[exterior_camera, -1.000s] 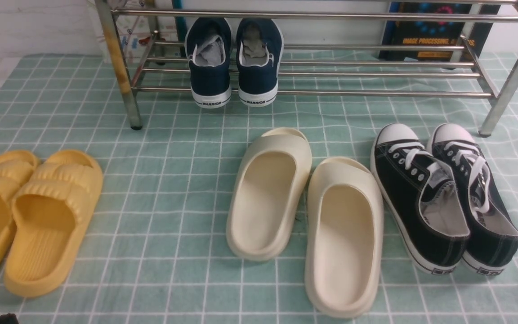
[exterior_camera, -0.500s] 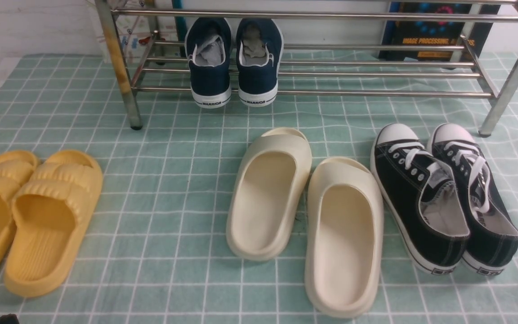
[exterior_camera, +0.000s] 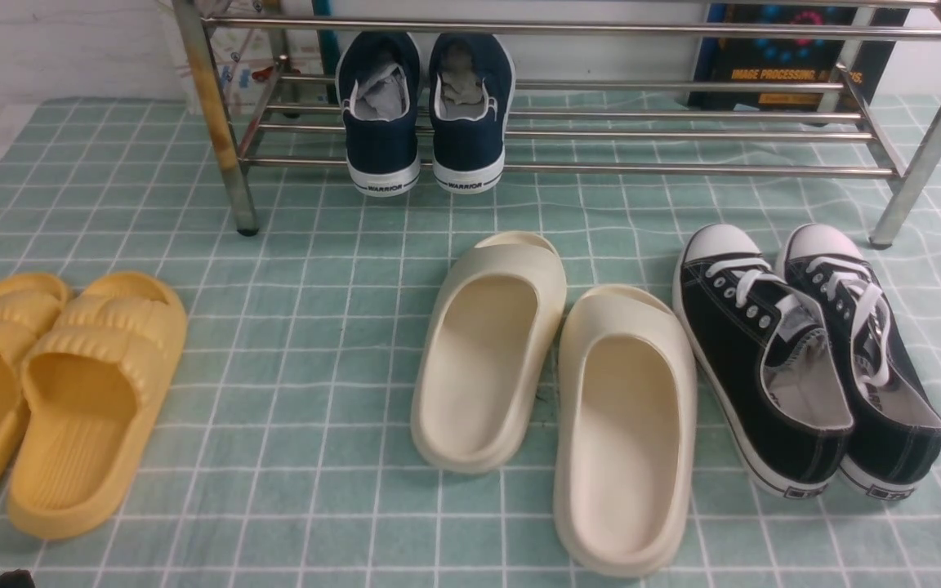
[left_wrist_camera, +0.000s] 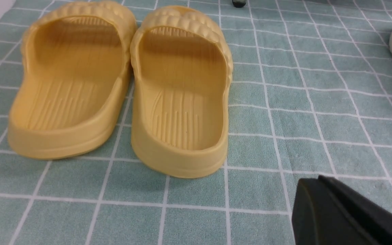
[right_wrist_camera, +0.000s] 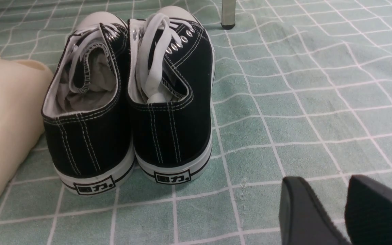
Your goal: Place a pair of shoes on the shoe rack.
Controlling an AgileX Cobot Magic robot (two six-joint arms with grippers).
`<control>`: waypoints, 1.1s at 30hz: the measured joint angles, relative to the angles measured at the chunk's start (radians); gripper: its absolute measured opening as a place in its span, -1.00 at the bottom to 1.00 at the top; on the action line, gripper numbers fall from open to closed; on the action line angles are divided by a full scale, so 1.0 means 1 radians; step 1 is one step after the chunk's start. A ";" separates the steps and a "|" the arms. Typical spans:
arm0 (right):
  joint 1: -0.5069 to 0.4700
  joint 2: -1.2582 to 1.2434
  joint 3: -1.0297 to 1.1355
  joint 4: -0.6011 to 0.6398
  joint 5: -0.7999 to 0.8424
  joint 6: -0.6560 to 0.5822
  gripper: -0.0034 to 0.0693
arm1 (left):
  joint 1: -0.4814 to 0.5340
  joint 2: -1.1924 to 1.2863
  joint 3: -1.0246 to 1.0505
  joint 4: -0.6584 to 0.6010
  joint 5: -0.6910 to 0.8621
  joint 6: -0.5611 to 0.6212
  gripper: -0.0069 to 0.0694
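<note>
The pair of shoes (exterior_camera: 424, 139), navy slip-ons with white "WARRIOR" soles, stands side by side on the lower bars of the shoe rack (exterior_camera: 683, 170), heels toward me. No gripper touches them. In the left wrist view my left gripper (left_wrist_camera: 311, 182) is shut and empty, low over the cloth beside the yellow slides. Only a dark tip of the left gripper (exterior_camera: 9, 580) shows at the bottom edge of the front view. My right gripper (right_wrist_camera: 325, 182) is open, with bare cloth between its fingers, to the right of the black sneakers.
Yellow slides (exterior_camera: 70, 392) lie at the left, cream slides (exterior_camera: 552, 384) in the middle and black lace-up sneakers (exterior_camera: 805, 359) at the right, all on a green checked cloth (exterior_camera: 315, 269). A rack leg (right_wrist_camera: 228, 15) stands beyond the sneakers. A book (exterior_camera: 781, 73) leans behind the rack.
</note>
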 joint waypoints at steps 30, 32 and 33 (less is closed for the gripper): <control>0.000 0.000 0.000 0.000 0.000 -0.001 -0.25 | 0.000 0.000 0.000 0.000 0.000 0.000 -0.81; 0.000 0.000 0.000 0.000 0.000 -0.001 -0.25 | 0.000 0.000 0.000 0.000 0.000 0.000 -0.81; 0.000 0.000 0.000 0.000 0.000 -0.001 -0.25 | 0.000 0.000 0.000 0.000 0.000 0.000 -0.81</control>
